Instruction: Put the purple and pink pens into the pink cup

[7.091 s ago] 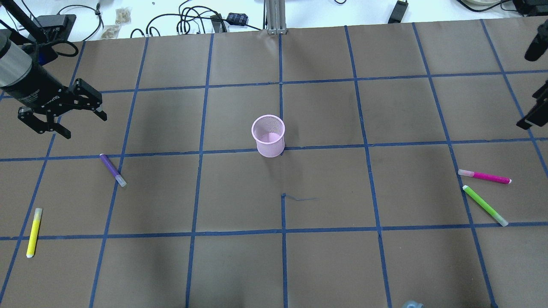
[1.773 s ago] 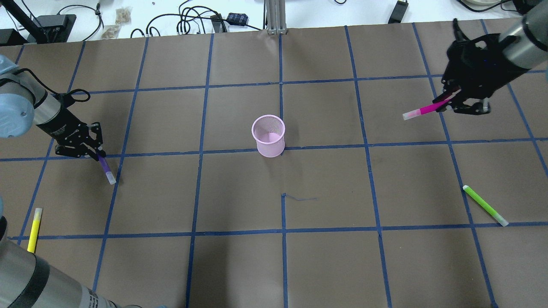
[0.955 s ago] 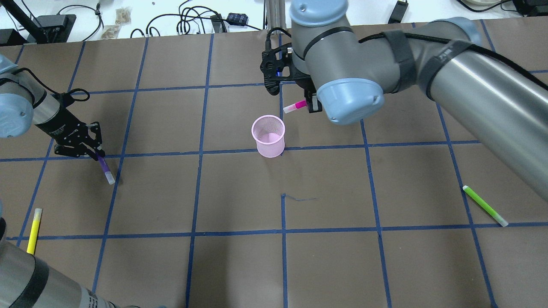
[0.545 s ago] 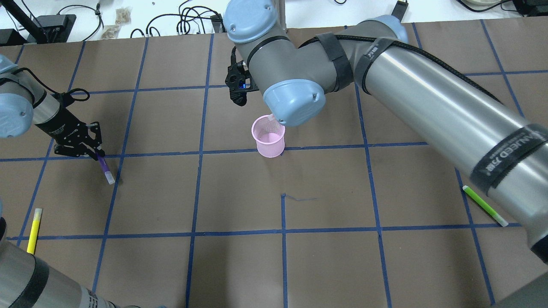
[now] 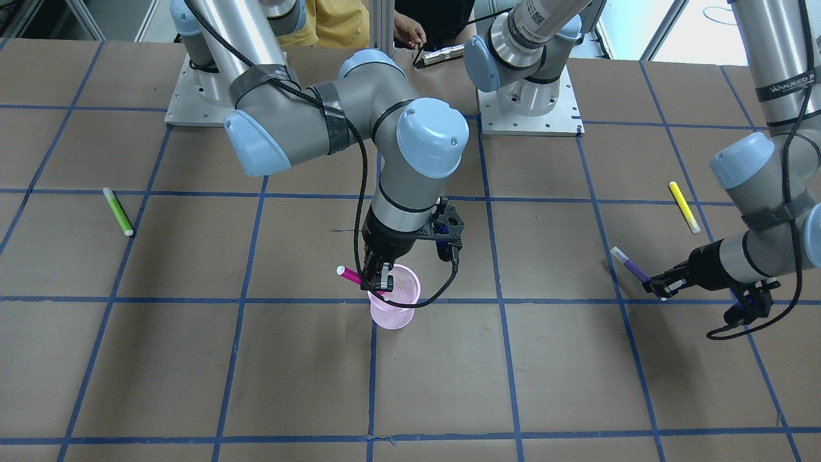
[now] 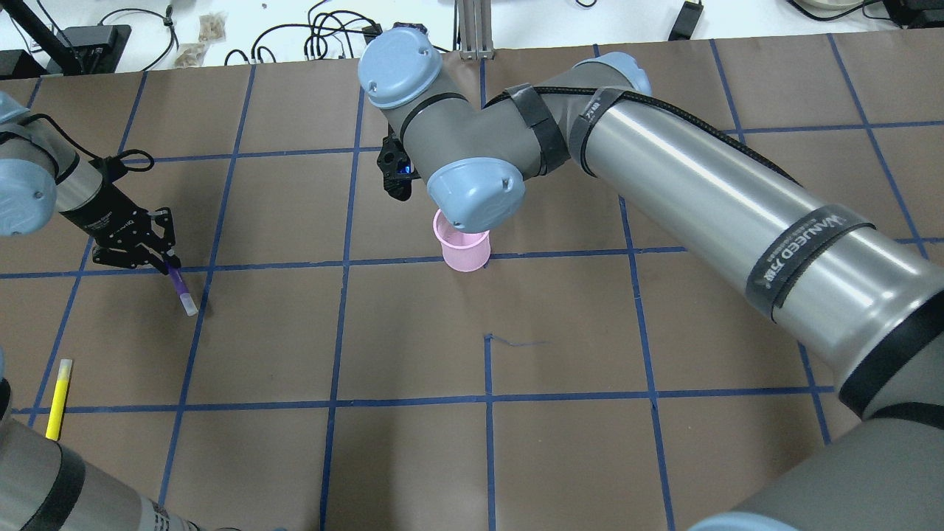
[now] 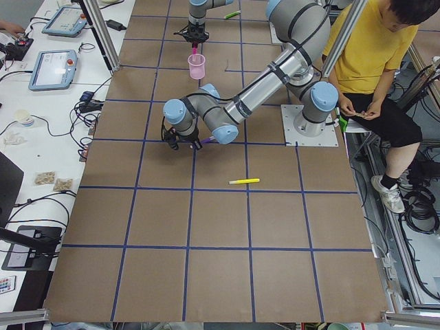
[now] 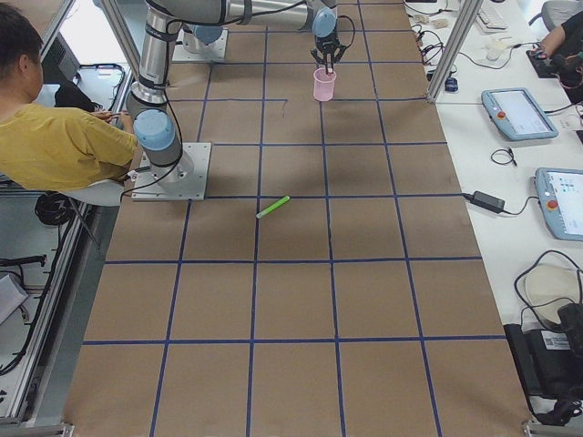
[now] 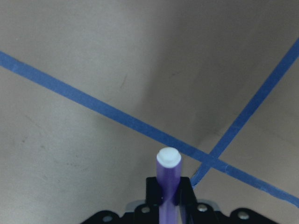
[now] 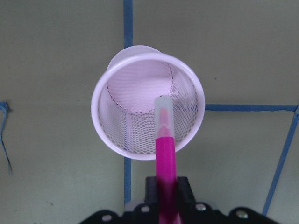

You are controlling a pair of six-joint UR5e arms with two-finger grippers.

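The pink mesh cup [image 6: 464, 251] stands upright mid-table. My right gripper [image 5: 378, 280] is shut on the pink pen [image 5: 353, 276] and holds it tilted just above the cup's rim. In the right wrist view the pen's pale tip [image 10: 163, 109] hangs over the cup's opening [image 10: 117, 140]. In the overhead view the right wrist hides that gripper. My left gripper [image 6: 158, 258] is shut on the purple pen [image 6: 180, 289], far left of the cup, with the pen's white tip low near the table. The purple pen [image 9: 167, 182] points away from the left wrist camera.
A yellow pen [image 6: 59, 398] lies on the left arm's side. A green pen [image 5: 118, 211] lies on the right arm's side; the right arm hides it in the overhead view. A seated person in yellow [image 7: 375, 62] is behind the robot bases.
My right arm has swung left with the pink pen, from the far right to over the cup, and the pen now points down into the opening. The left gripper has come down and closed on the purple pen.
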